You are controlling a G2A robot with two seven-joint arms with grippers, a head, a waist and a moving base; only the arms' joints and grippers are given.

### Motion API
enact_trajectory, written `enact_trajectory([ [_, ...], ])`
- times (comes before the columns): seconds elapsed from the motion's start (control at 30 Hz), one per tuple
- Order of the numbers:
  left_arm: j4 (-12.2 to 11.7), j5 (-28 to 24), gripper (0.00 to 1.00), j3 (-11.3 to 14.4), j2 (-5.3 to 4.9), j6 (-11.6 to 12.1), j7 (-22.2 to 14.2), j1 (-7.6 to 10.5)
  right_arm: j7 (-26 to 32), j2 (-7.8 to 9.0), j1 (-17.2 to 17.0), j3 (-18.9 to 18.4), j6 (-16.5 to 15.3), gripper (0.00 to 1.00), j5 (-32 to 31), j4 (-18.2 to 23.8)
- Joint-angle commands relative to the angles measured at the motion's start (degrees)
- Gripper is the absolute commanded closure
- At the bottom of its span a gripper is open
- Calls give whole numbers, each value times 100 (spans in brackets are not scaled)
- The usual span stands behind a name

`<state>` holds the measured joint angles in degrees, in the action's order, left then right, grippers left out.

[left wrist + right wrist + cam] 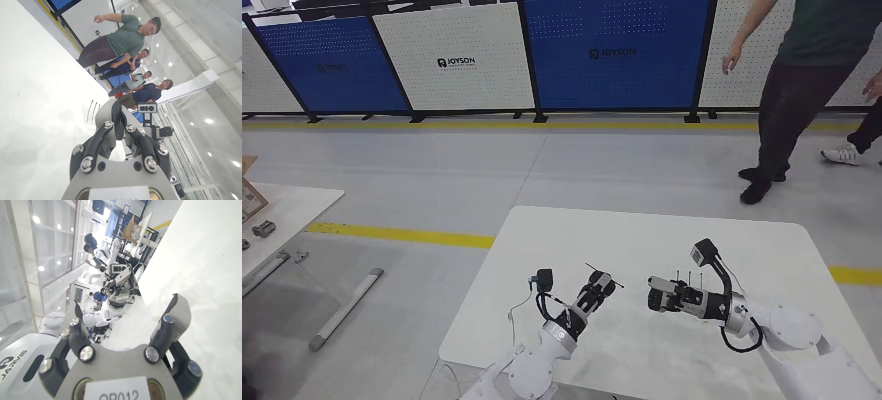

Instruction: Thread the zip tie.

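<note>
My left gripper hovers over the near middle of the white table. It is shut on a thin black zip tie, whose strip sticks out past the fingertips. Facing it from the right, a short gap away, my right gripper is open with nothing between its fingers. The right wrist view looks across at the left gripper. Three more black zip ties lie side by side on the table just behind the right gripper.
The table's left edge runs close to the left arm. A second white table with small items stands apart at the far left. A grey bar lies on the floor between them.
</note>
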<state>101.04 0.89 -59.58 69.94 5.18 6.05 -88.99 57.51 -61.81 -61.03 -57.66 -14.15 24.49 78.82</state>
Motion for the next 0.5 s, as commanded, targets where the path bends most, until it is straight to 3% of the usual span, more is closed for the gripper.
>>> enact_trajectory([
  [0.0,0,0,100,0,0,1,0,0,0,0,0,0,0,0,0,0],
  [0.13,-39,202,100,66,25,-97,190,50,0,0,0,0,0,0,0,0],
  [0.23,-86,391,100,266,85,-239,500,126,0,0,0,0,0,0,0,0],
  [0.47,-424,509,100,724,274,-531,1128,506,0,0,0,0,0,0,0,0],
])
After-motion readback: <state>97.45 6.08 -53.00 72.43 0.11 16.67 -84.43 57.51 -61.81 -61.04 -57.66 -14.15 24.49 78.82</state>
